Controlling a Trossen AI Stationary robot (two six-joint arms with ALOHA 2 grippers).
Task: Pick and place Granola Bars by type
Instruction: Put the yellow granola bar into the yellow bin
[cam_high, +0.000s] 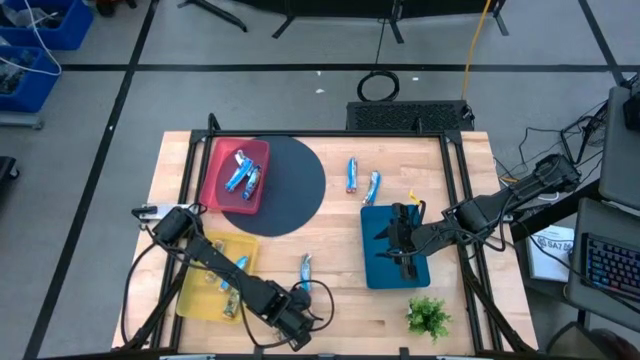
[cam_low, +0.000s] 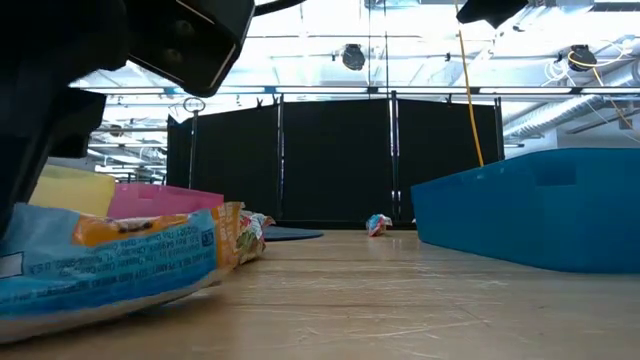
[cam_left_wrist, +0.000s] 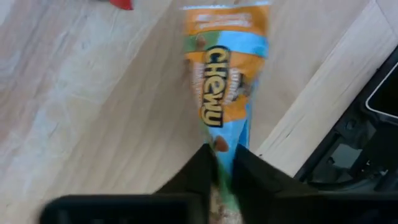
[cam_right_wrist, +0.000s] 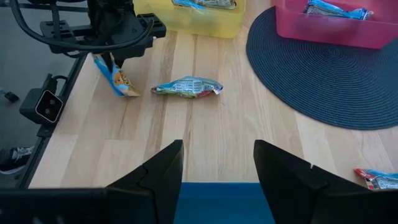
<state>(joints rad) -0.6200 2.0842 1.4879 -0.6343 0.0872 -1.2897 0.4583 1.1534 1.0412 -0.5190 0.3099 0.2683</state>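
Currently, relative to the yellow plastic bin (cam_high: 198, 290):

- Left gripper (cam_left_wrist: 222, 167) — just beside the bin at the table's front edge, jaws clamped on one end of an orange-and-blue "Chewy" wrapped granola bar (cam_left_wrist: 225, 87).
- Silver-blue wrapped bar (cam_right_wrist: 187, 87) — on bare wood near the bin.
- Red plastic bin (cam_high: 236, 175) — behind it, holding blue bars.
- Right gripper (cam_right_wrist: 217, 163) — well apart, jaws spread over the teal bin (cam_high: 392, 260).

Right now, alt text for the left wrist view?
The left gripper is shut on one end of a granola bar with an orange-and-blue wrapper printed CHEWY, the bar stretching away over the light wooden table. A dark frame edge runs along the table's side.
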